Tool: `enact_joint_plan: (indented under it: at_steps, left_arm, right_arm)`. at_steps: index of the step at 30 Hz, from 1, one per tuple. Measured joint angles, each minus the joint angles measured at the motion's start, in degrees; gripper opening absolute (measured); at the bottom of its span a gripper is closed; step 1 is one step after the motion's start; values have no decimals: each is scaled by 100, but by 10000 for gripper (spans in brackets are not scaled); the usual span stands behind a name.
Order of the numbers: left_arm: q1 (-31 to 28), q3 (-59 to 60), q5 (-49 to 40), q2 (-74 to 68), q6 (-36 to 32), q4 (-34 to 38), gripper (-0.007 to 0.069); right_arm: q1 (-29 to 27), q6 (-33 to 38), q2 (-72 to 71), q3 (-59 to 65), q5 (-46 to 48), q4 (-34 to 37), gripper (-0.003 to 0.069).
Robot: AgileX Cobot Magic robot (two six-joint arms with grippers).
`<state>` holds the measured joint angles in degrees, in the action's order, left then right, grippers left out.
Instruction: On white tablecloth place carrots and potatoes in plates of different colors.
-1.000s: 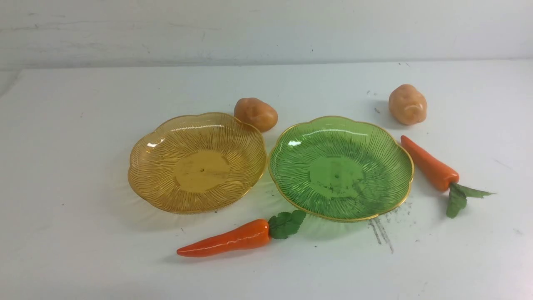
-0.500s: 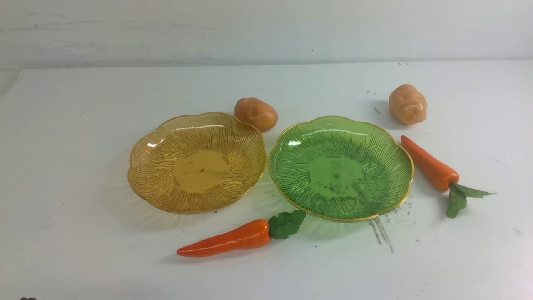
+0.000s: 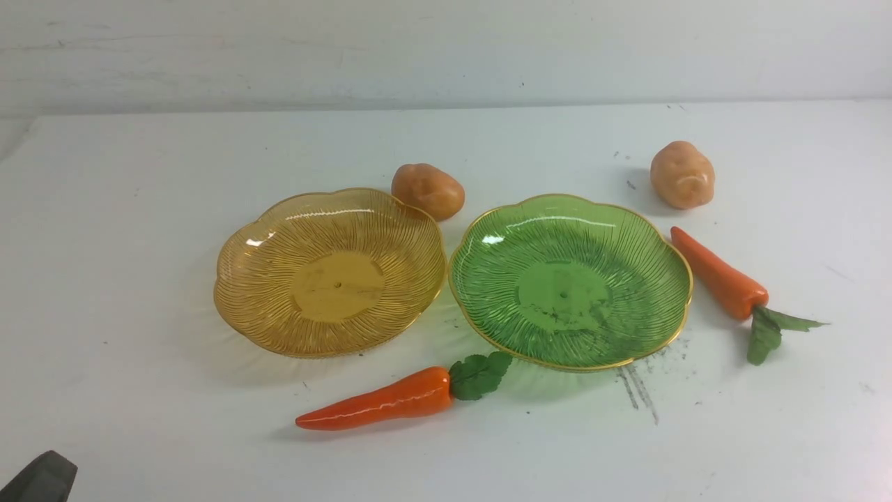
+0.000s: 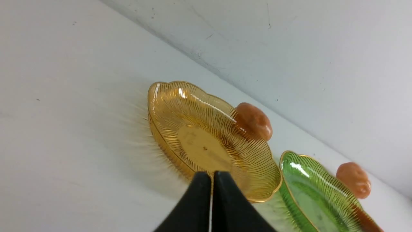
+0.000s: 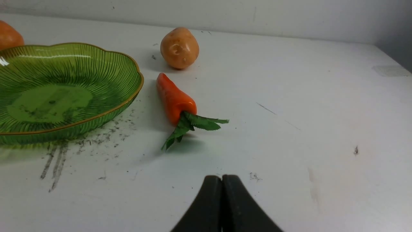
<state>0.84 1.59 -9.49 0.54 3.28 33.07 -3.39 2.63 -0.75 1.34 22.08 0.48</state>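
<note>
Orange near carrot [image 3: 380, 403] first — left gripper [image 4: 211, 174] and right gripper [image 5: 221, 177] both pinched closed, empty — open yours wide, grab across its thick middle.

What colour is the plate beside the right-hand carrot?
Green plate, gold rim; clearest in the front view.

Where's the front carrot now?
Front view, centre: front carrot lies on the cloth just robot-side of the amber plate and green plate, leaves toward the green.
</note>
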Motion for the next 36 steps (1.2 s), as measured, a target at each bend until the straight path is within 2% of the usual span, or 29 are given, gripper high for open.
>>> enact_joint_plan:
  at_steps: [4, 6, 10, 14, 18, 29, 33, 36]
  left_arm:
    - [0, 7, 199, 0, 0, 200, -3]
    - [0, 7, 341, 0, 0, 345, -3]
    - [0, 7, 523, 0, 0, 495, -3]
    - [0, 7, 531, 0, 0, 535, -3]
    - [0, 7, 531, 0, 0, 535, -3]
    - [0, 7, 1043, 0, 0, 544, -3]
    - [0, -141, 1014, 0, -178, 332, -3]
    - [0, -538, 727, 0, -505, 73, -3]
  right_arm:
    - [0, 7, -5, 0, -26, 58, -15]
    - [0, -19, -5, 20, -200, 358, -15]
    - [0, -263, -5, 34, -811, 1437, -15]
    - [0, -756, -5, 34, -1519, 3065, -15]
    - [0, -794, -5, 34, -1755, 3814, -15]
    - [0, -793, -5, 5, -1933, 4301, -15]
    - [0, -263, 23, -852, -1600, 4095, -15]
    - [0, 265, 370, -1806, -1016, 3794, -15]
